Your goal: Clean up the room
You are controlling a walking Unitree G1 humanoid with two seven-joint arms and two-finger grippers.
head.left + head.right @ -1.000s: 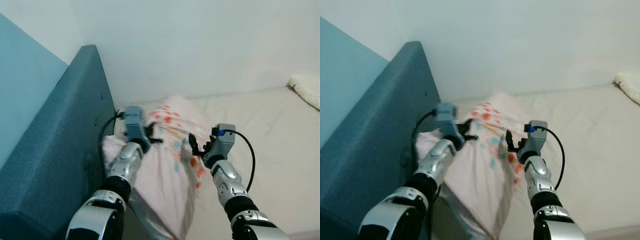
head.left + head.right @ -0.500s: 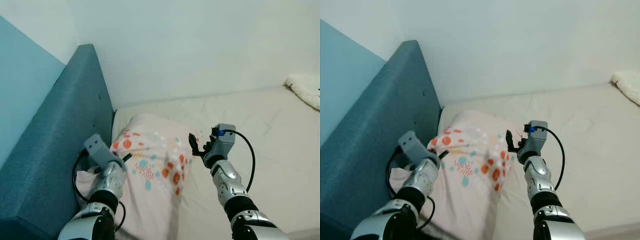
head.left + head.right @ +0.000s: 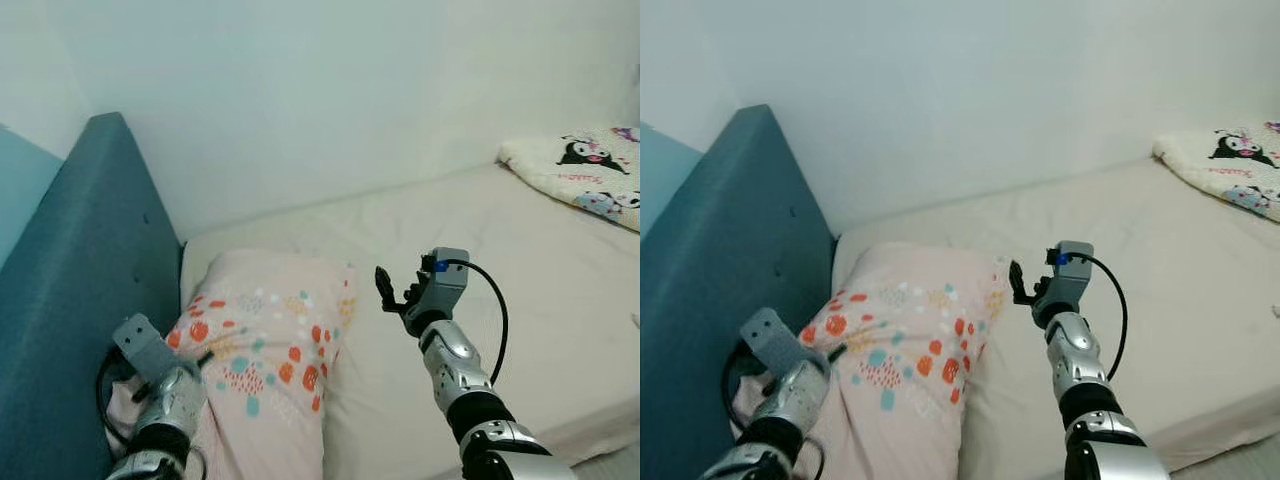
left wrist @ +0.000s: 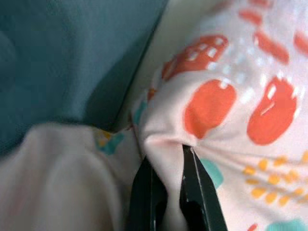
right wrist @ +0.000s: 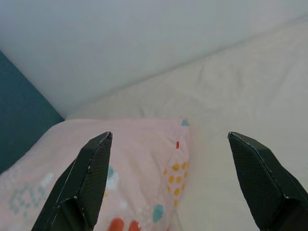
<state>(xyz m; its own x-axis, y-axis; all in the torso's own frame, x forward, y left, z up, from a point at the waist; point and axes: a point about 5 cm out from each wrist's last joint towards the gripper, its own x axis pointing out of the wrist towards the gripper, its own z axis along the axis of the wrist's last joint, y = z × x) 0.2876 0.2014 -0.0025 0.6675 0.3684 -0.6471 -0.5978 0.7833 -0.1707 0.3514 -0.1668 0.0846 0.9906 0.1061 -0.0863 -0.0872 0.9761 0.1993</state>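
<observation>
Beside the headboard, on the bed, we see the pillow. Our left gripper pinches its fabric; our right gripper hovers above its far corner, fingers spread wide, holding nothing.

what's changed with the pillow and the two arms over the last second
The left gripper, shut on a fold of the pink pillow with orange and teal spots, has pulled back low toward the teal upholstered headboard. The pillow has come down from its raised, bunched position to lie flat on the cream mattress. The camera has also shifted. The right gripper stays open, raised beside the pillow.
</observation>
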